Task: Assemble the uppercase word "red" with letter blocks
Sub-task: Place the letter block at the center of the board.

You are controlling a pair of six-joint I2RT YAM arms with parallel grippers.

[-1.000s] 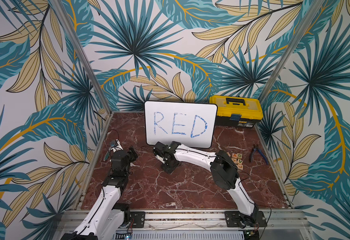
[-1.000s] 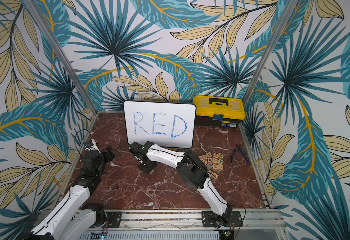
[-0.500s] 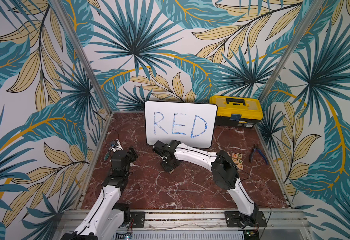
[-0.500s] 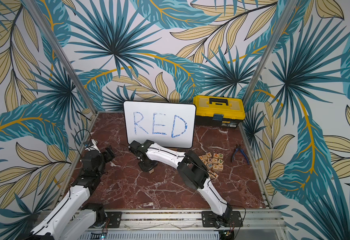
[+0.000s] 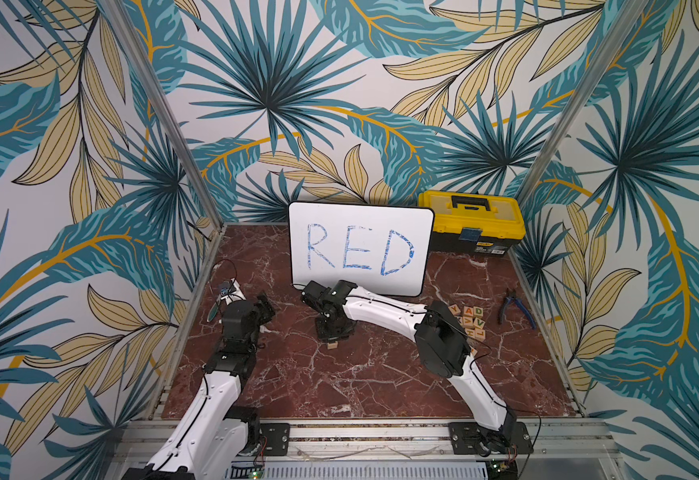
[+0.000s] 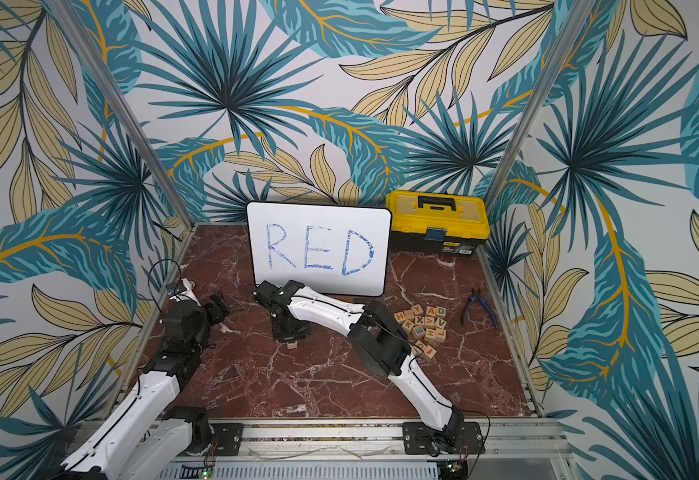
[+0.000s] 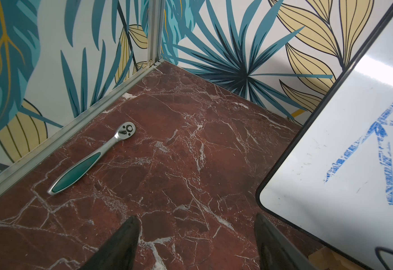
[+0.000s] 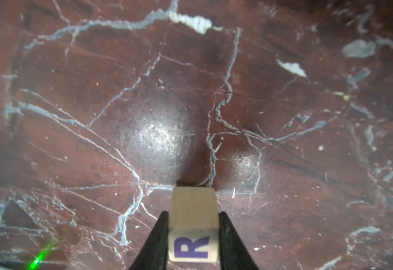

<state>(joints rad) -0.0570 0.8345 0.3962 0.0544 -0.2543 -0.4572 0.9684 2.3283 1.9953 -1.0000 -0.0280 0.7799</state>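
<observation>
Counter (image 5: 360, 374) of red veined marble is shown in both top views. A white board with RED handwritten in blue (image 5: 360, 249) stands at its 12 o'clock, and a yellow-and-black toolbox (image 5: 470, 222) at 1 o'clock. A heap of small wooden letter blocks (image 5: 474, 322) is seen at 3 o'clock, with blue-handled pliers (image 5: 510, 301) near it. Near the centre, a pale wooden cube with a purple R (image 5: 332, 344) is gripped under the downward-pointing right jaws, well apart from the heap at its 3 o'clock.

In the left wrist view, the left jaws are spread with nothing between them, and a green-handled ratchet wrench (image 7: 90, 161) lies beside the wall rail.

In the right wrist view, the cube is clamped between both fingers (image 8: 155, 240), its R turned to the camera. Whether it touches the counter cannot be told.
</observation>
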